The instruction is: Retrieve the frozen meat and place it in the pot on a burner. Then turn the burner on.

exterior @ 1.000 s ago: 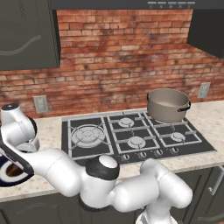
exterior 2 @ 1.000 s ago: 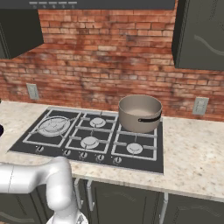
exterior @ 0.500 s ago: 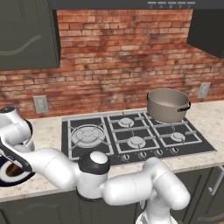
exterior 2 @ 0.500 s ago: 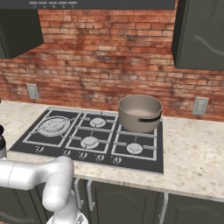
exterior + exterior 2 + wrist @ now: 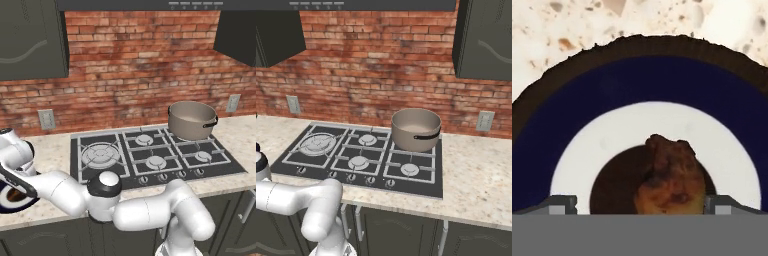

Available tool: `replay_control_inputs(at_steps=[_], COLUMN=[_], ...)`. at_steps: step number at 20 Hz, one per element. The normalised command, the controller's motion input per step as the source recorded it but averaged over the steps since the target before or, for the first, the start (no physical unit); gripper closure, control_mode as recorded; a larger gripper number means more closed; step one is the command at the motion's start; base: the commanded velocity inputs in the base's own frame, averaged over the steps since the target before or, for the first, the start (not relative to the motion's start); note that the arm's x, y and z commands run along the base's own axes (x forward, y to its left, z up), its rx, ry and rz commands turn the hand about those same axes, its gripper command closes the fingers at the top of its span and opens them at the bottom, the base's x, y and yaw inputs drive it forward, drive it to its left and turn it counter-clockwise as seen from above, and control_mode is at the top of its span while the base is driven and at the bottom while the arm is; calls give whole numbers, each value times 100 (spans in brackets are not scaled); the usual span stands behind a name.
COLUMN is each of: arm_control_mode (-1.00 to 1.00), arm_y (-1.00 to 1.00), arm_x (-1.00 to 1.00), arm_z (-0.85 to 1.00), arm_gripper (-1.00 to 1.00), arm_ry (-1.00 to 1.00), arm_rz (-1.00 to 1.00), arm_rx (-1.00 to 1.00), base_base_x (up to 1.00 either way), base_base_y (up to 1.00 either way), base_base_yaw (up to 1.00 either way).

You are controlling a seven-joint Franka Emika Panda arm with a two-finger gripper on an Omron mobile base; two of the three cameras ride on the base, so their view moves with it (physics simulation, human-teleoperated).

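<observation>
Left base view: the arm has swung further down and left since half a second ago, its hand now low over the plate (image 5: 9, 202) at the counter (image 5: 55, 155) edge. The pot (image 5: 191, 120) sits unmoved on the rear right burner.

Right base view: pot (image 5: 416, 129) empty, hob (image 5: 363, 156) unlit.

Hand view: pincer (image 5: 641, 204) spread wide, tips flanking the frozen meat (image 5: 669, 177) on the plate's dark centre. Judged: ready to close; nothing gripped yet.

Glossy white rounded arm (image 5: 150, 215), dark joints
</observation>
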Motion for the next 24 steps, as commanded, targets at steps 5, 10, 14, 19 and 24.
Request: replay_control_inputs(at_steps=[5, 10, 14, 19, 24], arm_control_mode=[-100, -100, -100, -100, -100], arm_y=[0, -3, 0, 0, -37], arm_x=[-42, -30, -25, 0, -5], arm_z=[-52, -27, -23, 0, 49], arm_gripper=[-100, -100, 100, 100, 100], arm_ry=[0, 0, -1, -1, 0], arm_rz=[-3, -4, -6, 0, -4], arm_rx=[-2, 0, 1, 0, 0], base_base_x=[0, 0, 0, 0, 0], base_base_y=[0, 0, 0, 0, 0], base_base_yaw=[0, 0, 0, 0, 0])
